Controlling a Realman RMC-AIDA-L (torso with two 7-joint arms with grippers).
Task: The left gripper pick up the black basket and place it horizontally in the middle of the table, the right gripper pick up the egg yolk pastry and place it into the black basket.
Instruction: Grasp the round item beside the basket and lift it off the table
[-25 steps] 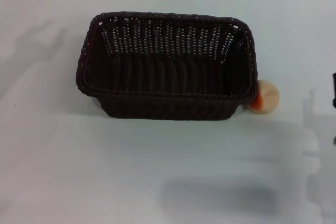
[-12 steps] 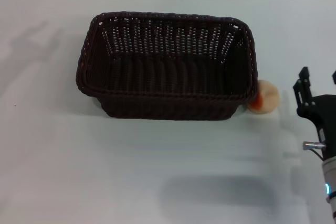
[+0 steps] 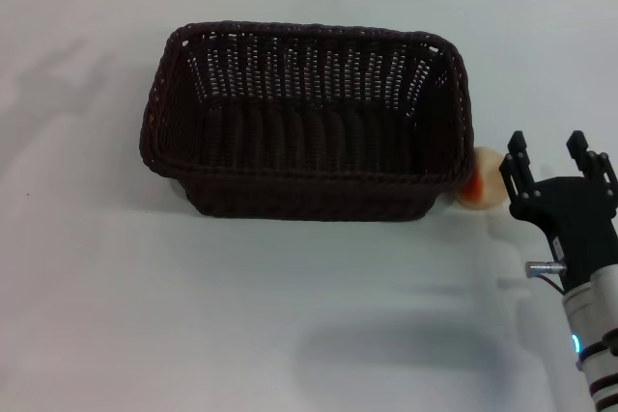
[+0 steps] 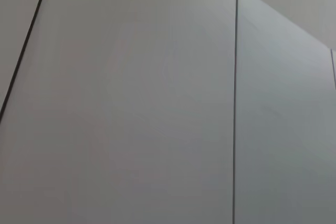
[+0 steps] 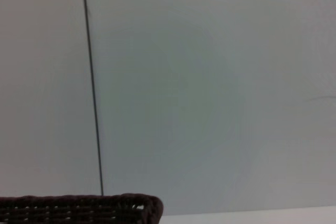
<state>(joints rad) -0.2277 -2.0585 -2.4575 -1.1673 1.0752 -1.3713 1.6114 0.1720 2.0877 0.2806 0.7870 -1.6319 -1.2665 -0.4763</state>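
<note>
One step appears complete: the black basket (image 3: 307,123) is sitting lengthwise mid-tabletop (image 3: 241,315). Outstanding: the egg yolk pastry (image 3: 480,180) is lying just beside its right end, ungrasped, while the right gripper (image 3: 550,156) is hovering nearby, jaws spread.

Pastry (image 3: 486,180), at the basket's (image 3: 307,121) four o'clock: partly hidden behind the basket's rim and by the right gripper (image 3: 551,155). Right arm: cut off by the head view's lower edge. Right wrist view: only a corner of the basket's rim (image 5: 84,207) shows, cut off by the frame's edge. Left gripper: out of sight in all views.
</note>
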